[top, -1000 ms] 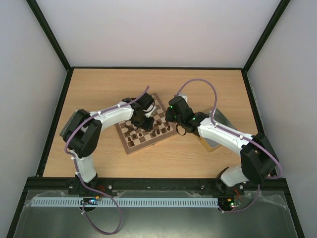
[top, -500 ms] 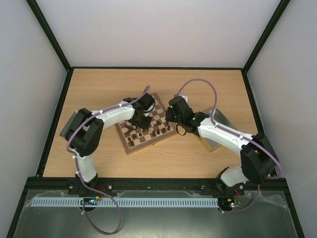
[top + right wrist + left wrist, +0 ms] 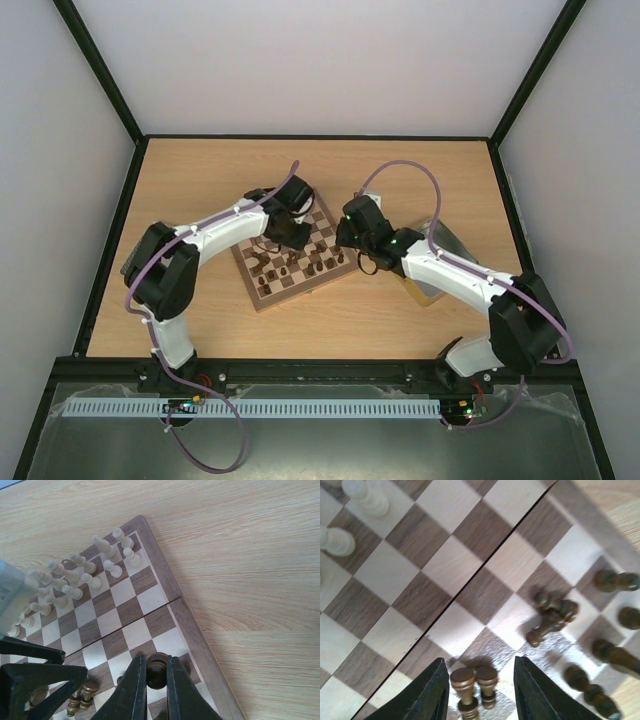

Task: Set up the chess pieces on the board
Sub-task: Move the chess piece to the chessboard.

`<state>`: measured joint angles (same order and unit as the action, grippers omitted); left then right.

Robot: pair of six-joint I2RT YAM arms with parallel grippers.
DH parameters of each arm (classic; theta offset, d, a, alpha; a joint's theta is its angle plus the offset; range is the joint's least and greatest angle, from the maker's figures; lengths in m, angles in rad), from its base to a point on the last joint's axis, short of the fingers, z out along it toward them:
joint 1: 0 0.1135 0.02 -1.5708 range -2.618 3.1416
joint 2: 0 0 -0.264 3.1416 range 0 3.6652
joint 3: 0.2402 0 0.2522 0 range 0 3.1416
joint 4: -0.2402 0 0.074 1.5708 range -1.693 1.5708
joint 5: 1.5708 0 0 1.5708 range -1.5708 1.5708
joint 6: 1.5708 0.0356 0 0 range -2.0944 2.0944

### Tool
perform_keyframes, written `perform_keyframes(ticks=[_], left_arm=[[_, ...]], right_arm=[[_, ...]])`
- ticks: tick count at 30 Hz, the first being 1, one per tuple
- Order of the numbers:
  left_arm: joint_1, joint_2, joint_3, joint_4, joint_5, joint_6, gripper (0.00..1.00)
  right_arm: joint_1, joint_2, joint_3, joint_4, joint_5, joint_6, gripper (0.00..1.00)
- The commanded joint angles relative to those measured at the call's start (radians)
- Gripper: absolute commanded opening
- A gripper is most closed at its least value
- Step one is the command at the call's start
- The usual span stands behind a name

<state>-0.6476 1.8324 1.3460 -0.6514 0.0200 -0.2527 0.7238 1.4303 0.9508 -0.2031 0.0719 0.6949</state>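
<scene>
The board lies mid-table with cream chess pieces standing along its far side and dark chess pieces on the near side, some of them toppled. My left gripper is open and low over the board. In the left wrist view its gripper straddles two dark pieces that lie side by side, touching neither. My right gripper is shut on a dark piece over the squares near the board's right edge.
A silver metal tray lies right of the board, partly under the right arm. A grey perforated object sits at the table's left edge. The two grippers are close together over the board.
My left gripper has moved a little toward the far side of the board. My right gripper has stayed almost still, holding its piece.
</scene>
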Motion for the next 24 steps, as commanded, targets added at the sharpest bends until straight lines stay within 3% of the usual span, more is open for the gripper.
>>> perform_keyframes(ticks=[1, 9, 24], left_arm=[[-0.004, -0.025, 0.041, 0.048, 0.109, -0.008, 0.39], [-0.024, 0.070, 0.120, 0.051, 0.151, 0.018, 0.42], [-0.064, 0.206, 0.194, -0.012, 0.044, 0.029, 0.41]], right_arm=[[-0.006, -0.059, -0.035, 0.011, 0.068, 0.030, 0.05], [-0.008, -0.107, -0.078, 0.015, 0.105, 0.056, 0.05], [-0.011, -0.099, -0.094, 0.033, 0.081, 0.062, 0.05]])
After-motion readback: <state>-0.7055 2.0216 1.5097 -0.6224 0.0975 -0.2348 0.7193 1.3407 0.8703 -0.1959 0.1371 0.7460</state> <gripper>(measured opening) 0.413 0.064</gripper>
